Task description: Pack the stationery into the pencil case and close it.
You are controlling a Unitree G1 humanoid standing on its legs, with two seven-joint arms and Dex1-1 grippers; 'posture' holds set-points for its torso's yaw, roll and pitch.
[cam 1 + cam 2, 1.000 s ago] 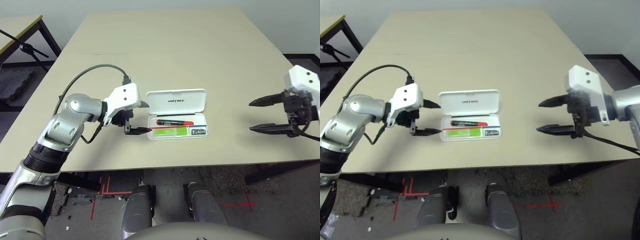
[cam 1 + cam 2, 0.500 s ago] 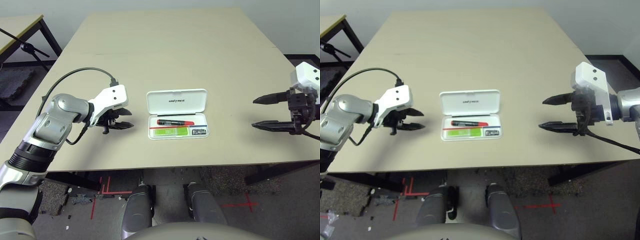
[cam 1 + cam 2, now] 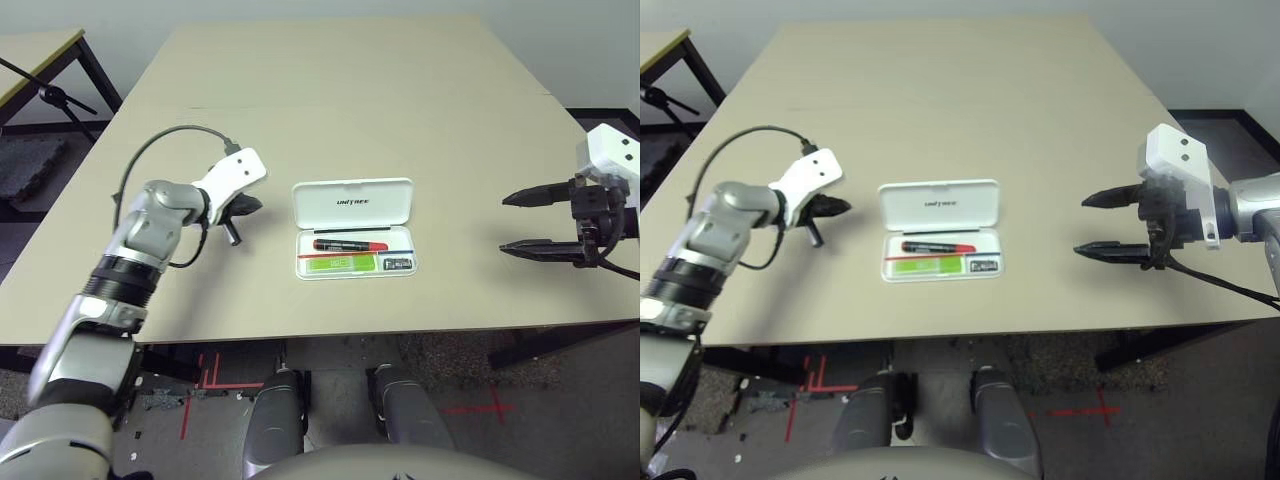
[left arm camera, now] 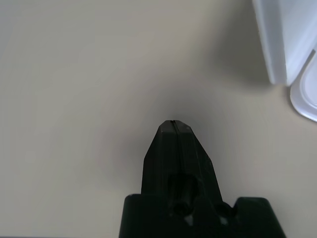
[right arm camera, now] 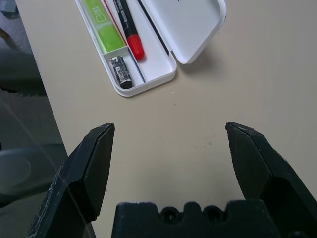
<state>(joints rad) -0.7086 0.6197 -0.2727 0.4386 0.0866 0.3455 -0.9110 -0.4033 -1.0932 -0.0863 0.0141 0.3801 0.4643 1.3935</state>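
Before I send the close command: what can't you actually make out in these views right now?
- Small dark cylindrical piece in the pencil case: its label print is too small to read.
- Pencil case in the left wrist view: cut off by the picture's edge, one corner in frame.
- Lid hinge: too small in the head views to see in detail.
- Left end effector: its base runs off the picture's edge.

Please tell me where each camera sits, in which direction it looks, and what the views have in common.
Eye views: on the head, looking forward and down at the table over both forearms.
Left wrist view: along the shut left gripper, facing bare tabletop beside the pencil case.
Right wrist view: along the open right gripper, facing the open case.
Shared: the pencil case appears in all views.
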